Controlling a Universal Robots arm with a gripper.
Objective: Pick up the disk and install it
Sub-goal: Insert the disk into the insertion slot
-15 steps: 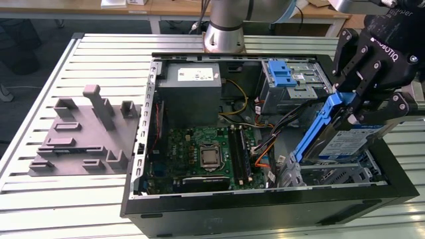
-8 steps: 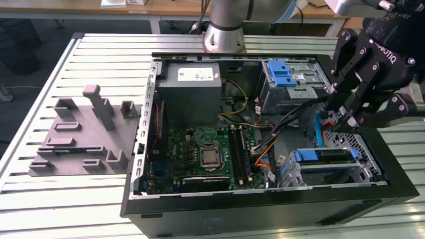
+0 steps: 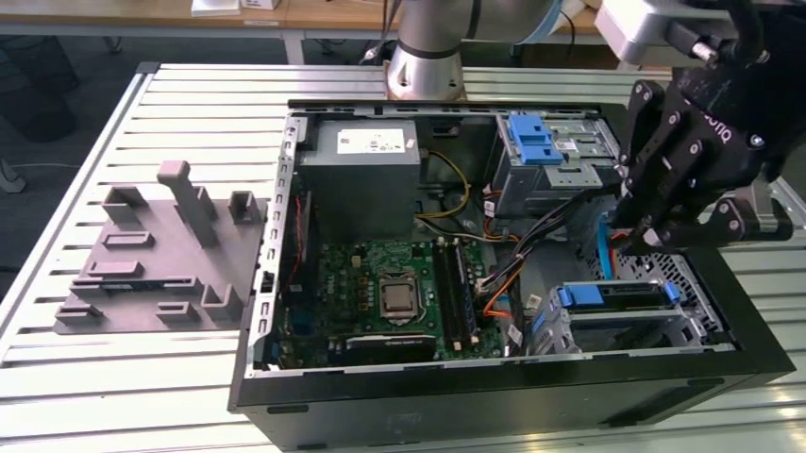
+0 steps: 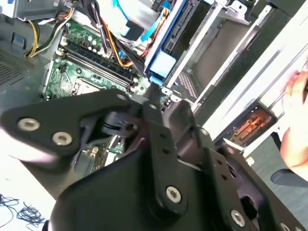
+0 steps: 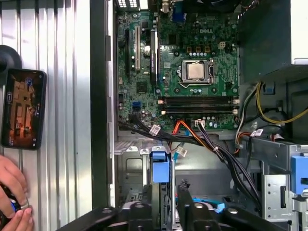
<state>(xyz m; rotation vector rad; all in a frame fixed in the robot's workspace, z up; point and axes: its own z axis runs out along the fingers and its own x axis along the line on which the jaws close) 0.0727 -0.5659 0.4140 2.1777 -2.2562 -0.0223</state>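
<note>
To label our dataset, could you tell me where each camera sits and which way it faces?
Exterior view: off the arm, raised, looking down into the open computer case; the arm's base and hand show.
First wrist view: on the wrist, facing down past the hand at the drive bay and motherboard.
Second wrist view: on the wrist, angled across the hand toward the motherboard.
Shared: both wrist views show the motherboard and a phone.

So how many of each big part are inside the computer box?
Green motherboard: 1
Grey power supply: 1
Silver drive cages: 2
Total: 4
</note>
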